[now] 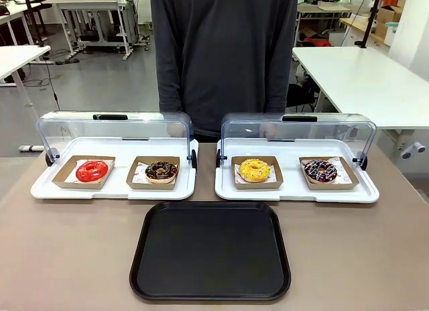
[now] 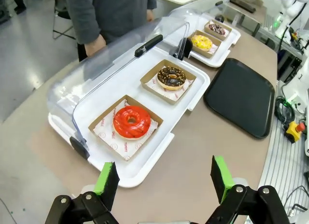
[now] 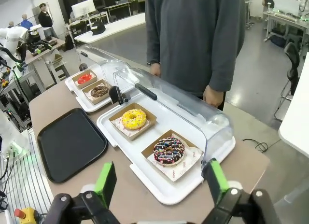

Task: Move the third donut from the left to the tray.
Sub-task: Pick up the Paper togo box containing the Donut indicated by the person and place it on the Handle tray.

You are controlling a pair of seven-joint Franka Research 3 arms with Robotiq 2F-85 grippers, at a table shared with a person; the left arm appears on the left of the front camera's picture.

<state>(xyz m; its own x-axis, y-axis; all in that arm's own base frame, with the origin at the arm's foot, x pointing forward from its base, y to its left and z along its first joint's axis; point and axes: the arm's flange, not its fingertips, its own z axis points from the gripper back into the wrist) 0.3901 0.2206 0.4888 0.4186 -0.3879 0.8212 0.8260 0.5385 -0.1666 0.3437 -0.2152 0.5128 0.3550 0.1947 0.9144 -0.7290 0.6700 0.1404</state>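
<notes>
- Four donuts sit in a row on the worktop (image 1: 67,257) and none is on the tray, so the task is not started and the whole pick and place is left.
- left gripper (image 2: 164,175): fingers spread wide, empty, over the worktop edge near the red donut (image 2: 131,121).
- left white tray (image 1: 114,189): lid tipped back, holds the red donut, then the chocolate donut (image 1: 161,171).
- tray (image 1: 210,251): black, bare, front centre, just in front of both white trays.
- third donut from the left (image 1: 254,169): yellow glaze, in its cardboard holder (image 1: 258,185), left spot of the right white tray (image 1: 295,194), lid tipped back.
- It lies flat, hole up; it is round, so no long axis. The holder's edges run roughly square to the tray's near edge.
- dark sprinkled donut (image 1: 320,170): beside it, apart.
- right gripper (image 3: 160,176): spread wide, empty, well apart from the yellow donut.
</notes>
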